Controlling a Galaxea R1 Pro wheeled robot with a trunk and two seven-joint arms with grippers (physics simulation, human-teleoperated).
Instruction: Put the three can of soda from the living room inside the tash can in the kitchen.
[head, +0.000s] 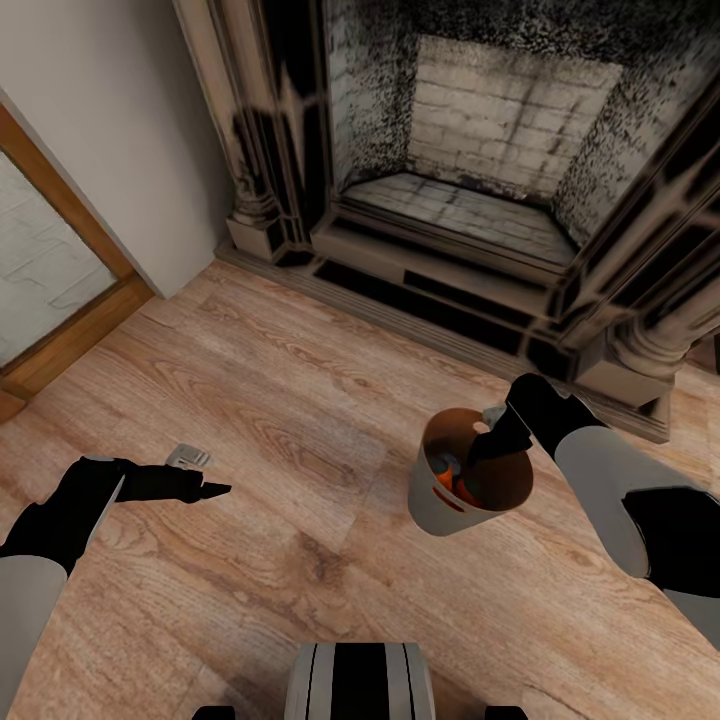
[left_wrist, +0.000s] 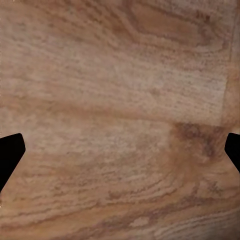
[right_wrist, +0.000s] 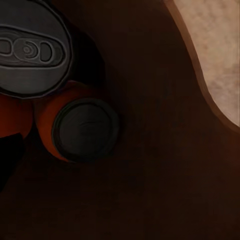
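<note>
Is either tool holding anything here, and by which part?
The right tool holds nothing, open at the rim of the trash can, cans inside. The left tool is open, holding nothing.

- The tash can (head: 440, 505) stands on the wood floor (head: 300, 400), its far rim between the open right gripper (head: 492, 440) jaws.
- Orange cans (head: 455, 485) lie inside it, below those jaws.
- The left gripper (head: 205, 489) hovers empty, well apart.
- The fireplace (head: 480, 200) stands beyond.
</note>
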